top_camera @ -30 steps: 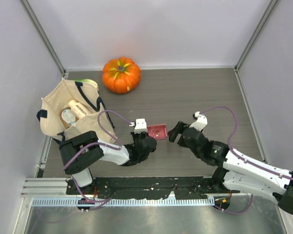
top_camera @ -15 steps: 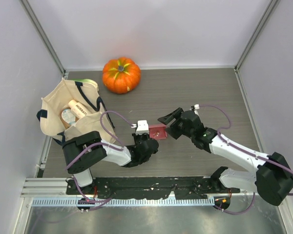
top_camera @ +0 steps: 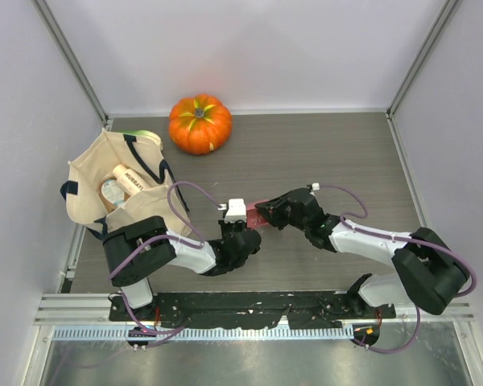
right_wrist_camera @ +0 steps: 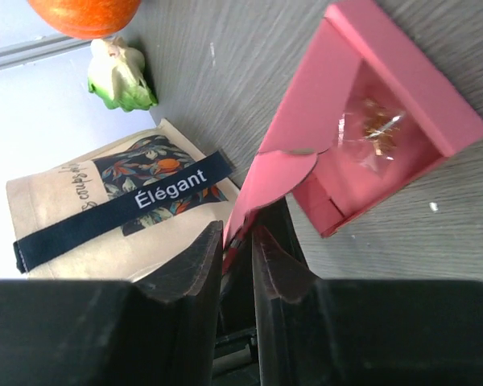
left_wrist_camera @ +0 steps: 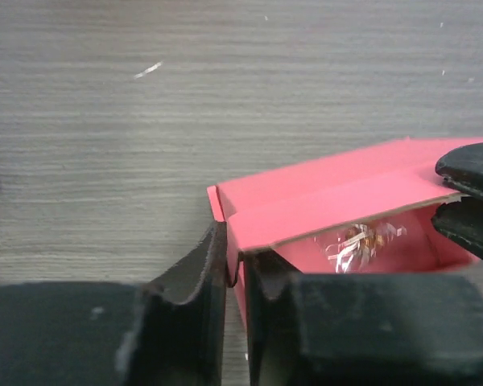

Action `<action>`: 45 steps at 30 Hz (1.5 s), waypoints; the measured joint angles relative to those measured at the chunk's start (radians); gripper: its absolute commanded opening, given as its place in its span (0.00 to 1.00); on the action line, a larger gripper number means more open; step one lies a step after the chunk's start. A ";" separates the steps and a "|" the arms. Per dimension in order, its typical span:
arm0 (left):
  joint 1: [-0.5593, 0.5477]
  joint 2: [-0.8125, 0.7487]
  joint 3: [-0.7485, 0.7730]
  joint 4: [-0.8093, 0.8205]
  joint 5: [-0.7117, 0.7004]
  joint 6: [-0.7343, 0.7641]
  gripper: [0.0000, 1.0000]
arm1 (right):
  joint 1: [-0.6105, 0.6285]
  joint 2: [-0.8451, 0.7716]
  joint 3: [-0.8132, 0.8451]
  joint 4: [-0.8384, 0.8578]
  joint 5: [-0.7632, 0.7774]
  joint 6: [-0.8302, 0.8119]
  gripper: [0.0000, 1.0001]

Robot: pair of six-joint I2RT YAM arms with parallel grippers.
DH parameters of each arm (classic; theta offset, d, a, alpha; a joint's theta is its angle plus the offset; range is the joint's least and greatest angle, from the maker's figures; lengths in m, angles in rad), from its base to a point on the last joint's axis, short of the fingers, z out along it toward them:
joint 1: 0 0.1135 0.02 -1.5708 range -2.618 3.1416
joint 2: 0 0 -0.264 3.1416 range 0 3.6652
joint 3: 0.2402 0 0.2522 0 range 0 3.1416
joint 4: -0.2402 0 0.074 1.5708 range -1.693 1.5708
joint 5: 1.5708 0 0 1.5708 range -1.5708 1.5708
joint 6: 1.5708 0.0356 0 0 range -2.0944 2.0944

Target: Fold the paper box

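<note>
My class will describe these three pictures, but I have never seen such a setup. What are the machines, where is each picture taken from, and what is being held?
The machines are a left arm and a right arm, robots bolted at the near edge of a table. The wide picture looks down from above. The other two come from a small camera on each wrist, so each shows its own claw close up. On the table are a pumpkin, a cloth bag with things inside, and a small pink paper box. The left claw pinches one corner of the box; the right claw pinches its flap.
</note>
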 measured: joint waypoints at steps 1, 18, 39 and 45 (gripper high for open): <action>0.000 0.000 -0.003 -0.008 0.013 0.003 0.30 | 0.000 0.010 -0.014 0.023 -0.001 0.009 0.26; -0.021 -0.632 -0.153 -0.424 0.525 -0.021 0.63 | 0.000 0.051 -0.151 0.214 -0.004 -0.053 0.50; 0.311 -0.307 0.171 -0.625 0.973 -0.169 0.17 | -0.003 0.035 -0.220 0.297 -0.080 -0.359 0.34; 0.309 -0.266 0.138 -0.554 1.027 -0.183 0.15 | -0.003 0.012 -0.201 0.224 -0.087 -0.422 0.63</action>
